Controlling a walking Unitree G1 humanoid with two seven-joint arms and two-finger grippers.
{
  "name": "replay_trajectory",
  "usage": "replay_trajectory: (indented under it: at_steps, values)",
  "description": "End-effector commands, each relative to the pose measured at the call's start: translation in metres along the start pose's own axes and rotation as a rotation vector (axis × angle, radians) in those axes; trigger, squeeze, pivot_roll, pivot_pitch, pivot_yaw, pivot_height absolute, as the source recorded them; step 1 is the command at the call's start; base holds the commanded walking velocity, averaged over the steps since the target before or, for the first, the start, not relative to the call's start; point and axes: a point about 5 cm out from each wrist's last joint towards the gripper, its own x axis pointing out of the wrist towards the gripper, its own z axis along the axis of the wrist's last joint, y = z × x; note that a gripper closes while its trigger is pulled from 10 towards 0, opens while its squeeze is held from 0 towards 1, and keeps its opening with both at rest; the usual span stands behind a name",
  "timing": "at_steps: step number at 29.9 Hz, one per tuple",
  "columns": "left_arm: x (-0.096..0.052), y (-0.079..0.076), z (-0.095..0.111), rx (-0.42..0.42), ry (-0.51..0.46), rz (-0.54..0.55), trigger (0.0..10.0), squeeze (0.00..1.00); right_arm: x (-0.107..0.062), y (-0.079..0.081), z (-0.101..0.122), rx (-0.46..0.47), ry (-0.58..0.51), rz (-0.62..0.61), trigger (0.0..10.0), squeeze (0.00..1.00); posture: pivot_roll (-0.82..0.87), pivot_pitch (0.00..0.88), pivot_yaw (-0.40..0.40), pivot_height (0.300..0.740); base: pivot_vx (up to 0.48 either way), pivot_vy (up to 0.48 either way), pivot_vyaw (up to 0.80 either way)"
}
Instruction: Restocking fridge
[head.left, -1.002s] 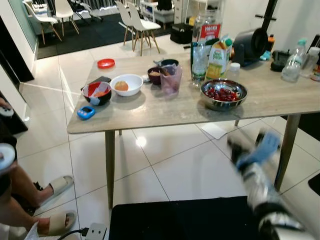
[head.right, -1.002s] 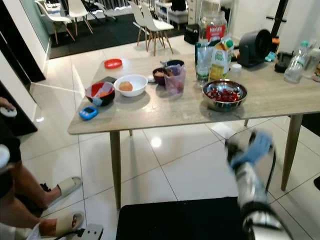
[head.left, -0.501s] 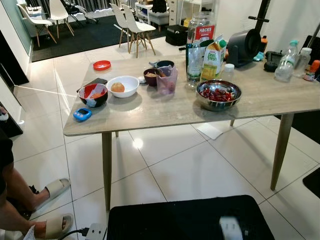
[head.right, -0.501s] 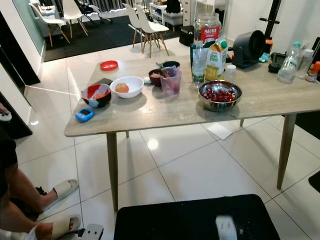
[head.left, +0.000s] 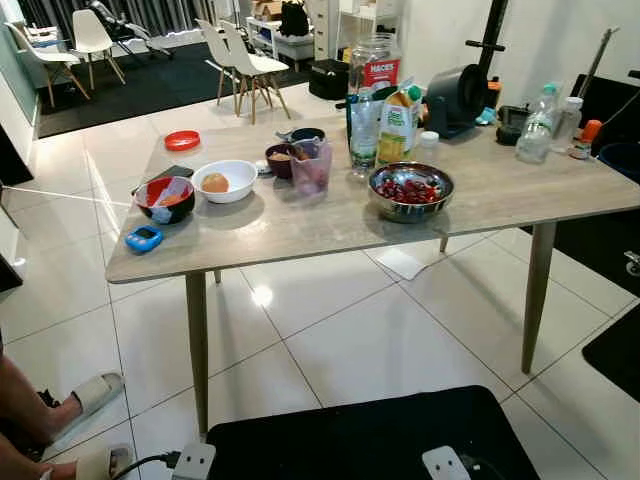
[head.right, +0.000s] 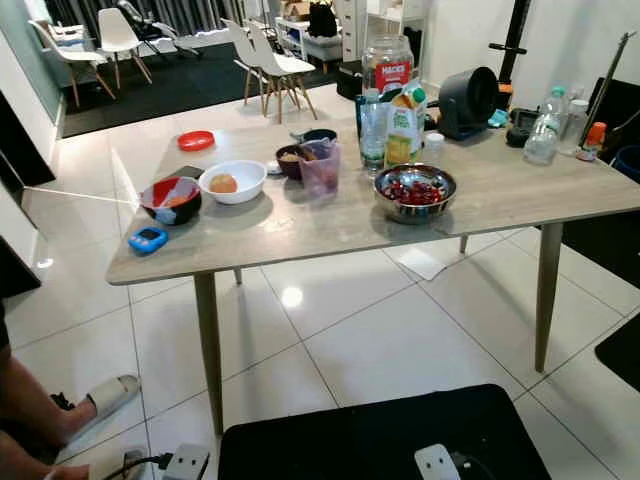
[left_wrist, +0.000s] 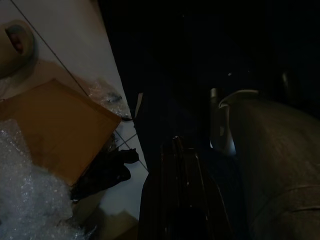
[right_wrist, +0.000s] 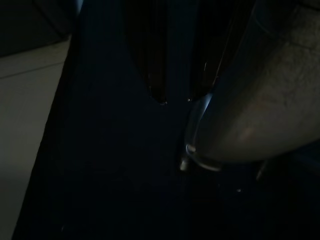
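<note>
The left gripper (left_wrist: 182, 165) hangs in shadow; whether its fingers are apart cannot be told. Cardboard (left_wrist: 55, 127) lies at nine o'clock of it. The right gripper (right_wrist: 175, 75) hangs dark too, its fingers narrowly parted, holding nothing. In the eye view, the juice carton (head.left: 399, 123) stands on the table (head.left: 300, 225), at twelve o'clock from the steel bowl (head.left: 411, 190).

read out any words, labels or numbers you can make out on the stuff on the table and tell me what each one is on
"HACKS": red label on the big glass jar at the back of the table.
Juice carton: printed front, lettering too small to read.
Clear water bottle beside the carton: label unreadable.
Blue gadget at the table's left end: dark screen, nothing legible.
Bottles at the far right: labels too blurred to read.
</note>
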Motion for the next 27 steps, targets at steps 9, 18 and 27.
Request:
replay_trajectory:
  at_steps: [9,18,27]
  values:
    - [0.0,-0.002,-0.005,-0.013,0.01,-0.009,10.0,0.0,0.0,0.012,-0.003,-0.109,0.017,0.038,10.0,0.0,-0.01,0.0,0.025,0.74,0.0,0.0,0.0]
    - [-0.002,0.005,-0.004,0.004,0.012,-0.002,10.0,0.0,0.0,0.011,-0.006,-0.154,0.026,0.042,10.0,0.0,-0.01,0.0,0.026,0.74,0.0,0.0,0.0]
    - [-0.001,0.001,-0.001,0.005,0.003,-0.017,10.0,0.0,0.0,0.011,-0.002,-0.163,0.017,0.046,10.0,0.0,-0.01,0.0,0.024,0.74,0.0,0.0,0.0]
